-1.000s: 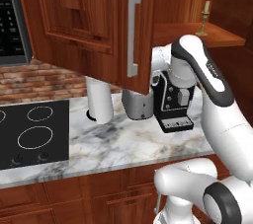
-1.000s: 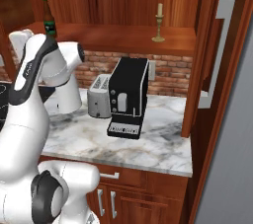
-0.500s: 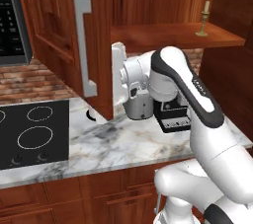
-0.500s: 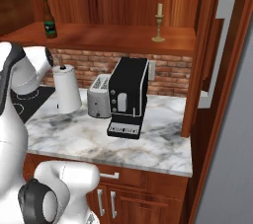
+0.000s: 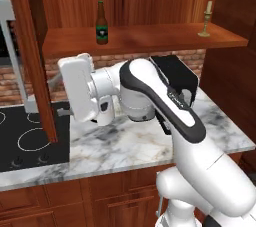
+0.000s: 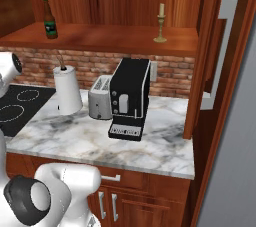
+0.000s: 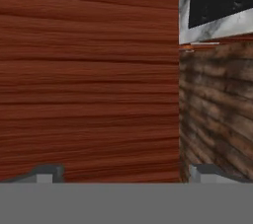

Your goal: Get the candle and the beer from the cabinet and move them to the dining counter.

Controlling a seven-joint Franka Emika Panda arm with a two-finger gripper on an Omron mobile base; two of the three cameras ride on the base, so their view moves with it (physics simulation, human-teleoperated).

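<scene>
The cabinet stands open — beer left, candle right, well apart on its shelf. The claw is spread wide, empty, close against the door.

No words, brands or numbers can be read. The beer at upper left of the left base view bears a green label with an illegible white mark.

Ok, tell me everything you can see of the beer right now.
The beer is a small dark brown glass bottle with a dark green label bearing a white mark. It stands upright on the cabinet shelf, toward its left end, far from the candle at the right. Only the shelf touches it.
</scene>
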